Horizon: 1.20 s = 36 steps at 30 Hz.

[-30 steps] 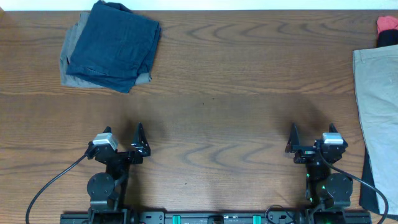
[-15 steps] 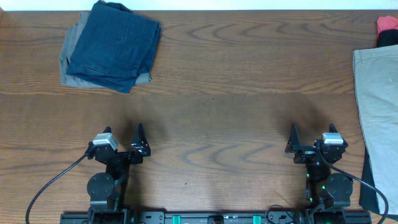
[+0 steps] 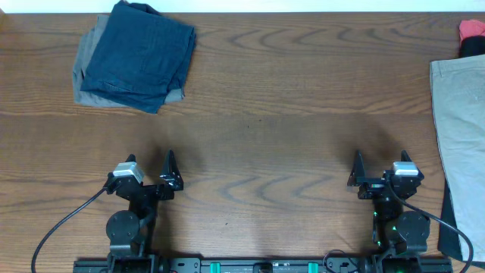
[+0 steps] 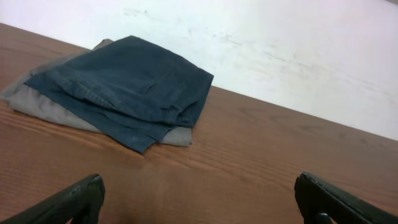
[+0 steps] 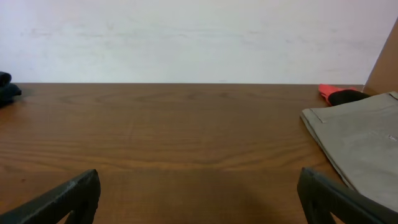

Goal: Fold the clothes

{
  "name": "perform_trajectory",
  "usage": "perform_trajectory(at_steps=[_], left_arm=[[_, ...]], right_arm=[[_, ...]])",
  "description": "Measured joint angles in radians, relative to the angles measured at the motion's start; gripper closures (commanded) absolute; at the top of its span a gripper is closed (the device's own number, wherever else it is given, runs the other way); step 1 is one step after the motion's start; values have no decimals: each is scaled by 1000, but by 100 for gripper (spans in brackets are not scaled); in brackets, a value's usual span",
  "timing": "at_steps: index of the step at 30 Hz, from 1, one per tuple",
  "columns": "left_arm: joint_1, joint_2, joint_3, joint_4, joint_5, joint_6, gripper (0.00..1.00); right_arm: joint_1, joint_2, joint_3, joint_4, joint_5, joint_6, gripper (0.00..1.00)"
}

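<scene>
Brown wood table (image 3: 265, 114) bears clothes (image 3: 136, 57); white wall (image 5: 186, 37) behind.

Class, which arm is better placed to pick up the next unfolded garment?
Right, probably. The khaki garment lies spread on the robot's right, beside the right tool; the left tool faces the already folded navy-and-grey stack.

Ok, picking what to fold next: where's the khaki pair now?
Overhead, the khaki pair lies along the table's right edge, beside the right arm, a red item beyond its far end.
</scene>
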Motion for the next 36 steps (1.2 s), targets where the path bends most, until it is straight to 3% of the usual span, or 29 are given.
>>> perform_trajectory(at_steps=[25, 28, 36], left_arm=[[0, 0, 0, 0, 0, 0, 2], [0, 0, 0, 0, 0, 0, 2], [0, 0, 0, 0, 0, 0, 2]], right_arm=[[0, 0, -2, 29, -14, 23, 1], [0, 0, -3, 78, -101, 135, 1], [0, 0, -4, 111, -474, 595, 1]])
